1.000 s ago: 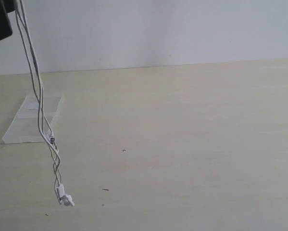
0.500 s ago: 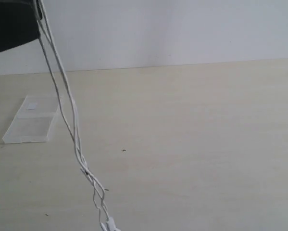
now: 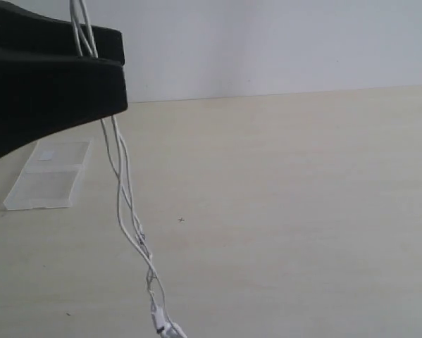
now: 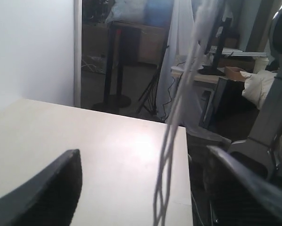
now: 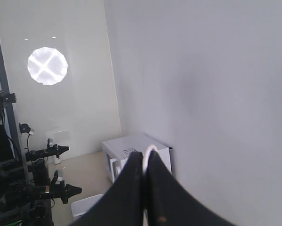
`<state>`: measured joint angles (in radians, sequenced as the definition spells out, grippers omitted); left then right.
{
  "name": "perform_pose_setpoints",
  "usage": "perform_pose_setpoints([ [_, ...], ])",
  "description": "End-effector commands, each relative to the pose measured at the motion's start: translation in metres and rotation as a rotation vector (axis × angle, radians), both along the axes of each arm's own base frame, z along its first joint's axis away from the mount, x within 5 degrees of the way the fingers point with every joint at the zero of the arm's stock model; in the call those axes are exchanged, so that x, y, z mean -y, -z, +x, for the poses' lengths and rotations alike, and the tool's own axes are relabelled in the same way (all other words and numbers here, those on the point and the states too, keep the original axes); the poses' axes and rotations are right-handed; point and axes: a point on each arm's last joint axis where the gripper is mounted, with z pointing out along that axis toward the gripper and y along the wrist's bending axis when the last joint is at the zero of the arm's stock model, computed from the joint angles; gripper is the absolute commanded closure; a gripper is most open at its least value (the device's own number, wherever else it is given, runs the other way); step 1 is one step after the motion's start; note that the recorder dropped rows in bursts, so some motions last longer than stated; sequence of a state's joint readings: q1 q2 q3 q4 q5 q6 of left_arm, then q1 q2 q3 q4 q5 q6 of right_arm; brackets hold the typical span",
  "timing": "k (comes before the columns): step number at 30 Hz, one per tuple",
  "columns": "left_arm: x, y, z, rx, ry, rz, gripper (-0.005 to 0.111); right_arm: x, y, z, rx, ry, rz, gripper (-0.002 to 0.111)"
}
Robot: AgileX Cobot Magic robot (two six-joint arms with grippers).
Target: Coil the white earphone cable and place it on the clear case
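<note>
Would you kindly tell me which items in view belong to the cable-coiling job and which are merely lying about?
Job: white earphone cable, pinched in the right end effector; clear case on the table.
Just about: white boxy appliance; black stand.

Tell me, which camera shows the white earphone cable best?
The exterior view: the white earphone cable hangs in long strands down toward the table. The left wrist view shows only blurred strands; the right wrist view shows only a small loop pinched in the right gripper.
</note>
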<state>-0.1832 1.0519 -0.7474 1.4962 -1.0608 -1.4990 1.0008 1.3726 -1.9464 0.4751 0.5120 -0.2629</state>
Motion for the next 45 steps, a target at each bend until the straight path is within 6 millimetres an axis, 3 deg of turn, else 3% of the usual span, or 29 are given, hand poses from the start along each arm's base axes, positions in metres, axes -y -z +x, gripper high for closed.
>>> perform_pose_setpoints([
  [1,0.001,0.003,0.004,-0.019,-0.007,-0.011,0.040,0.001,-0.002,0.000,0.011,0.005,0.015,0.108],
  [6,0.002,0.007,0.008,-0.035,-0.010,-0.002,0.064,0.001,-0.002,0.000,0.011,0.005,0.015,0.108],
  [9,0.002,0.010,0.010,-0.040,-0.008,0.018,0.072,0.001,-0.002,0.000,0.010,0.004,0.013,0.108],
  [18,0.001,0.013,0.010,-0.037,-0.019,0.059,0.053,0.001,-0.001,0.000,0.019,0.005,-0.007,0.108],
  [26,0.001,0.014,0.010,-0.035,-0.015,0.075,0.052,0.001,0.000,-0.001,0.027,0.004,-0.018,0.108],
  [36,0.001,0.014,0.010,-0.036,-0.017,0.067,0.080,0.001,-0.001,0.000,0.030,0.008,-0.008,0.108],
  [45,0.000,0.017,0.013,-0.029,-0.046,0.112,0.084,0.011,-0.006,-0.004,0.080,0.047,-0.018,0.108],
])
